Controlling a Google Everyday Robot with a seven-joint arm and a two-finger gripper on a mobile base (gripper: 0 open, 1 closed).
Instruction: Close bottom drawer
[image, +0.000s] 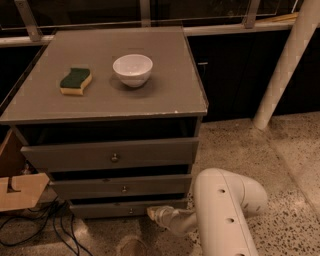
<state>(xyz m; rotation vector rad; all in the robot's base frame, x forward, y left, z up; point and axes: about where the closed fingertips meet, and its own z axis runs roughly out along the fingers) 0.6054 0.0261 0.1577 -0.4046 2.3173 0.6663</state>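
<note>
The grey wooden cabinet (107, 97) has three drawers. The bottom drawer (112, 209) is the lowest, a slim flat front with a tiny round knob (131, 211); it stands nearly flush with the middle drawer (117, 186) above it. My gripper (151, 212) is at floor level, its tip against the right end of the bottom drawer's front. My white arm (220, 210) bends in from the lower right.
A white bowl (132, 69) and a green-and-yellow sponge (76, 81) sit on the cabinet top. A cardboard box (15, 190) and black cables (35, 225) lie at the left. A white post (287, 65) stands at the right on the speckled floor.
</note>
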